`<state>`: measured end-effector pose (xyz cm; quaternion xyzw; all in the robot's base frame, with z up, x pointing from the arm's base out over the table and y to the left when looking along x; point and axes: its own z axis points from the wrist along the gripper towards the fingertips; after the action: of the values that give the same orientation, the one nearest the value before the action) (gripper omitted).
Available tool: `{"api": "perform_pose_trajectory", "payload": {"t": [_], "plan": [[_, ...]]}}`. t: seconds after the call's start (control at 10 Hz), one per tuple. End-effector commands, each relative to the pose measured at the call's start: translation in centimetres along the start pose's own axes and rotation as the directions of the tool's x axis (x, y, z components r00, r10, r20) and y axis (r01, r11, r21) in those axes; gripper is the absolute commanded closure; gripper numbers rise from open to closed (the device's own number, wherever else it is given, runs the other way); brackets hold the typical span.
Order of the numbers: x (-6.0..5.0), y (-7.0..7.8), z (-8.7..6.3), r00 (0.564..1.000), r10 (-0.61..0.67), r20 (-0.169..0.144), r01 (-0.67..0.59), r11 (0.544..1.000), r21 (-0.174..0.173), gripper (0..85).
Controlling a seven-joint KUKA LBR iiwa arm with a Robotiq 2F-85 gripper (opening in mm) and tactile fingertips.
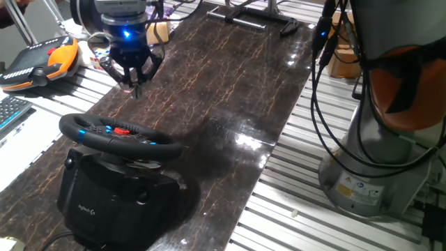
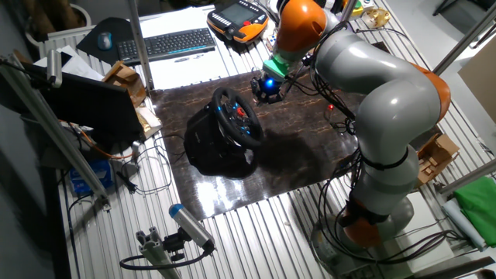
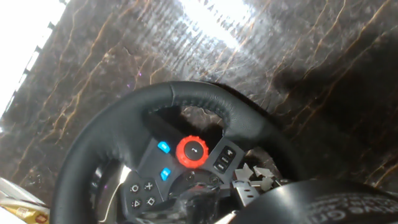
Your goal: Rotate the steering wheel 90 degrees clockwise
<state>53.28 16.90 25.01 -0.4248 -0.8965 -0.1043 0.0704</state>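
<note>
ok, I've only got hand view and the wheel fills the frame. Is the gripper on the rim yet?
Observer: No. The gripper hangs above the table, beyond the far rim of the steering wheel, with a visible gap.
Operator: Anything nearby to hit?
Observer: An orange-and-black handheld controller lies off to the side, off the dark tabletop and apart from the gripper.
Operator: Base?
Observer: The black base sits on the tabletop near its edge.
</note>
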Motion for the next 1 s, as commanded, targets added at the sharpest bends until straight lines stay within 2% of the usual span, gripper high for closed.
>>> {"api": "perform_pose_trajectory", "payload": {"t": [0.0, 0.4, 0.6, 0.9], "plan": [[-0.03, 0.00, -0.02, 1.000, 0.019, -0.001, -0.019, 1.000, -0.009, 84.3], [-0.29, -0.14, -0.17, 0.999, 0.032, 0.037, -0.032, 0.999, 0.004, 84.3], [-0.29, -0.14, -0.17, 0.998, 0.047, 0.034, -0.046, 0.999, -0.027, 84.3], [-0.29, -0.14, -0.17, 0.980, 0.194, 0.044, -0.194, 0.981, 0.004, 84.3]]}}
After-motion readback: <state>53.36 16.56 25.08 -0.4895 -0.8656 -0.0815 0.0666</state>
